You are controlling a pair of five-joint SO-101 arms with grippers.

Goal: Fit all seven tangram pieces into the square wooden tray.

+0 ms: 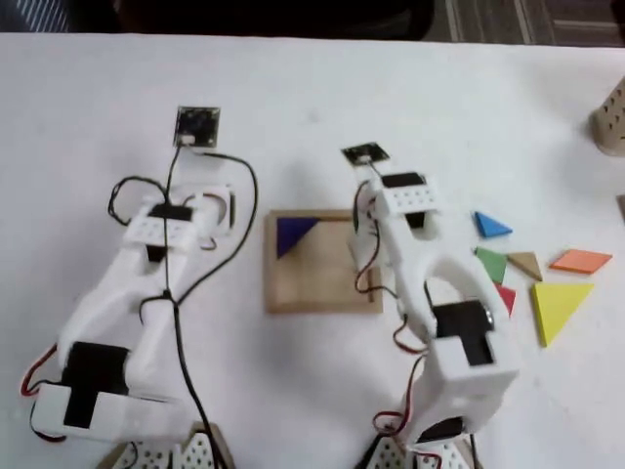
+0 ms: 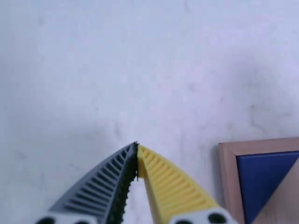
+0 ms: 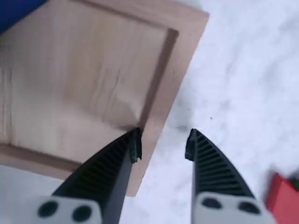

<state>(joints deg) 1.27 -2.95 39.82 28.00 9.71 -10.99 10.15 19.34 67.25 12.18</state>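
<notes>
The right gripper is hanging open and empty. Its jaws are straddling the right rim of the tray, one over the tray's floor and the other over the bare table. Just outside it, on the side away from the tray, the red piece is lying flat. In the high view it is peeking out from beside the right arm, so its outline cannot be told.

Beyond it the green piece, the tan triangle and the yellow triangle are lying close together. The light blue triangle and the orange piece are lying farther out. All six are sitting on the right arm's outer side. I judge the next pick is falling to that arm, which would be swinging away from the tray toward the red piece.

Inside the tray the dark blue triangle is filling the far left corner, its long edge running diagonally. Farthest, across the tray, the left gripper is resting closed tip to tip on nothing, over bare table just beside the tray's left rim.
</notes>
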